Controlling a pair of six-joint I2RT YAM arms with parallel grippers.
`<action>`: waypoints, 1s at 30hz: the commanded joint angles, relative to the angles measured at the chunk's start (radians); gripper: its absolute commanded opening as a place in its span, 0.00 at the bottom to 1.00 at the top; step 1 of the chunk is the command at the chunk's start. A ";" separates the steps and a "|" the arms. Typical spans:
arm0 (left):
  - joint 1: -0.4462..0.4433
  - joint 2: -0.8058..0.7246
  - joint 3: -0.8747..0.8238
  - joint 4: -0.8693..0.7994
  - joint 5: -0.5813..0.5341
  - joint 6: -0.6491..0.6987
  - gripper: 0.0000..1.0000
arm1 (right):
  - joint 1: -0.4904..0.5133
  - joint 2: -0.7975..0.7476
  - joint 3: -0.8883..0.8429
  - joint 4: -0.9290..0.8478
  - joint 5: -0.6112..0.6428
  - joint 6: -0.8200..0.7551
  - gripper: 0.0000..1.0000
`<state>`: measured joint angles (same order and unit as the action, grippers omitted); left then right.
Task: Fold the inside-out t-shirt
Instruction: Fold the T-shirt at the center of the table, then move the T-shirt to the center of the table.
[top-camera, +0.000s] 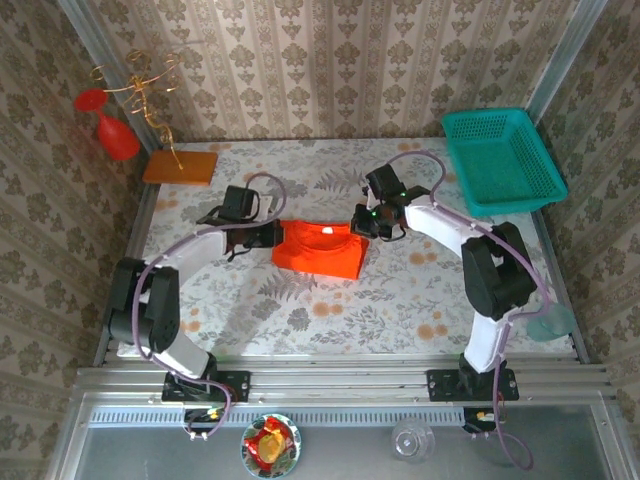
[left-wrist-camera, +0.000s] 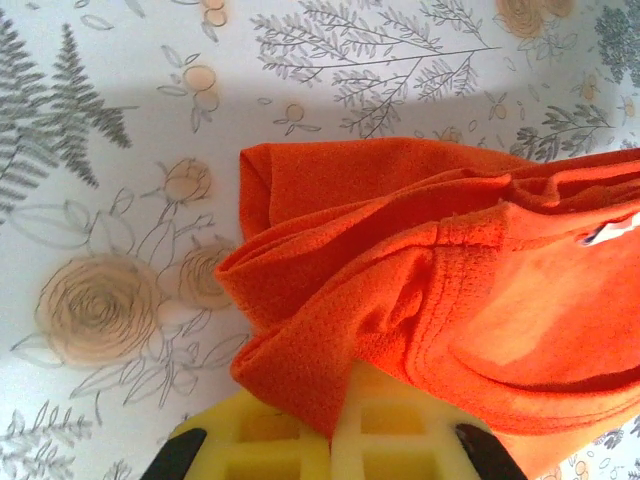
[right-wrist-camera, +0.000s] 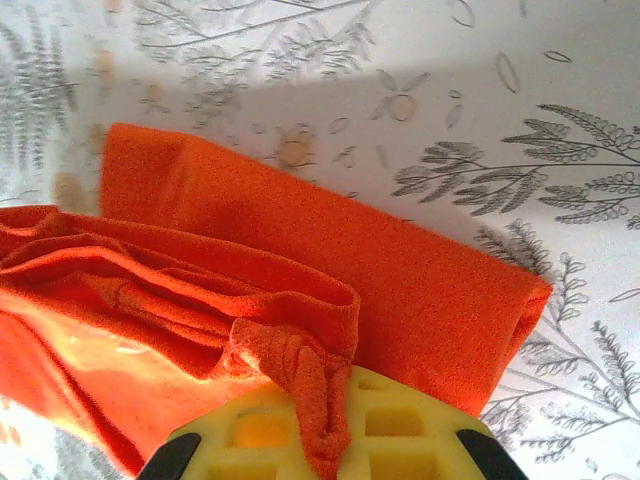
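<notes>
Raised over the tabletop (top-camera: 400, 290), the inside-out t-shirt (top-camera: 320, 250) was clamped by my left hand (top-camera: 267, 236) and right hand (top-camera: 364, 222).

The inside-out t-shirt (right-wrist-camera: 400, 290) hangs over the counter (right-wrist-camera: 560, 150) as a folded slab of bright orange-red cloth, with a straight far edge and a squared right corner. Toward the left its layers rumple into ridges. At the bottom the right pincer (right-wrist-camera: 318, 425) is clamped on a twisted tuck of that cloth — the tuck runs down between its yellow fingers (right-wrist-camera: 410, 425). The counter's covering is pale, printed with grey ferns and faint orange blossoms.
</notes>
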<state>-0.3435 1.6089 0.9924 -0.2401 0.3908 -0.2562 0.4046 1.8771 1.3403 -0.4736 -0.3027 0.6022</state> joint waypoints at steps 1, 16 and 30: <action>0.017 0.066 0.070 -0.008 0.075 0.060 0.00 | -0.022 0.052 0.021 -0.019 0.010 -0.016 0.00; 0.000 0.256 0.288 0.037 0.435 0.185 0.00 | -0.039 0.054 -0.110 0.018 0.037 0.007 0.00; -0.052 0.238 0.296 -0.005 0.443 0.239 0.00 | -0.055 -0.077 -0.149 -0.086 0.157 0.037 0.00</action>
<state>-0.3775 1.8336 1.2514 -0.2325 0.7994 -0.0650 0.3645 1.7645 1.2171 -0.4778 -0.2302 0.6147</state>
